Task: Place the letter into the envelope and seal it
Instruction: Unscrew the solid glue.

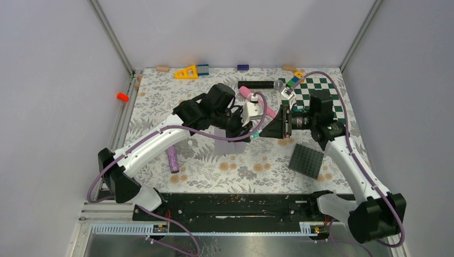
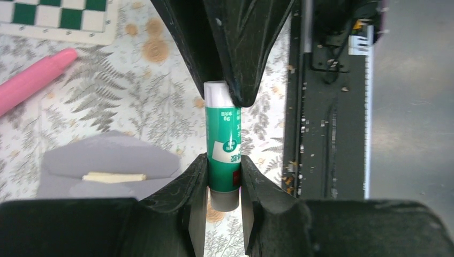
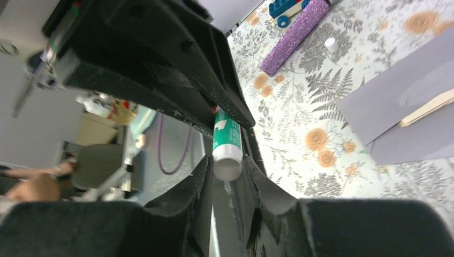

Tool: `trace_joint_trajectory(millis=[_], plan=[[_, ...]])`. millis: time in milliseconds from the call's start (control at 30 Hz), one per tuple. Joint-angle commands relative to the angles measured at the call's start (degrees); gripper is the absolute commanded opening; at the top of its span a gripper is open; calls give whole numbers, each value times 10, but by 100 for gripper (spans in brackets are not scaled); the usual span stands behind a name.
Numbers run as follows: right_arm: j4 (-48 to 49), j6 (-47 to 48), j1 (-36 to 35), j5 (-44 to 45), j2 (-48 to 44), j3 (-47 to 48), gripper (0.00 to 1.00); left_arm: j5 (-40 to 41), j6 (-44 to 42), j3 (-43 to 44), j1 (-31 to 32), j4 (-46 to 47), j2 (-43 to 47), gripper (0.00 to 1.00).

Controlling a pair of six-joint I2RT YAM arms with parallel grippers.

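Observation:
A green glue stick (image 2: 224, 152) hangs in the air between both grippers. My left gripper (image 2: 224, 160) is shut on its green body near the grey base. My right gripper (image 3: 227, 160) is shut on its white end (image 3: 227, 163). From above, the two grippers (image 1: 249, 131) (image 1: 266, 130) meet tip to tip over the mat. Below them lies the light grey envelope (image 2: 107, 163) (image 1: 227, 144) with its flap open. A thin tan strip of the letter (image 2: 114, 177) (image 3: 428, 108) shows at the envelope's mouth; the rest is hidden inside.
A pink cylinder (image 1: 257, 100) and a green-and-white checkerboard (image 1: 321, 96) lie behind the grippers. A dark grey studded plate (image 1: 307, 159) sits front right, a purple cylinder (image 1: 172, 159) front left. A black bar (image 1: 256, 84) and small toys line the back edge.

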State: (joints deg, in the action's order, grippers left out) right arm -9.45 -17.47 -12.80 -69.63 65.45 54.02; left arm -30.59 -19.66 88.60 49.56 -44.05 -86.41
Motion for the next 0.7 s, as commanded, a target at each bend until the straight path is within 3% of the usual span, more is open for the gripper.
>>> trace_joint_trajectory(millis=[0,167,267,333,467,667], plan=[[10,164,0,-31,-72,-21,13,-126,13,13,3,-23,-12,11],[9,271,-7,-27,-123,-57,19,-185,16,14,3,-36,-21,12],[10,288,-15,-16,-137,-66,44,-199,18,15,3,-38,-22,13],[9,269,-15,-6,-136,-60,62,-193,19,17,4,-38,-21,13],[-21,204,-9,31,-122,-27,80,-117,32,11,4,-14,-6,13],[-68,71,9,76,-68,20,84,-20,40,-28,5,36,31,13]])
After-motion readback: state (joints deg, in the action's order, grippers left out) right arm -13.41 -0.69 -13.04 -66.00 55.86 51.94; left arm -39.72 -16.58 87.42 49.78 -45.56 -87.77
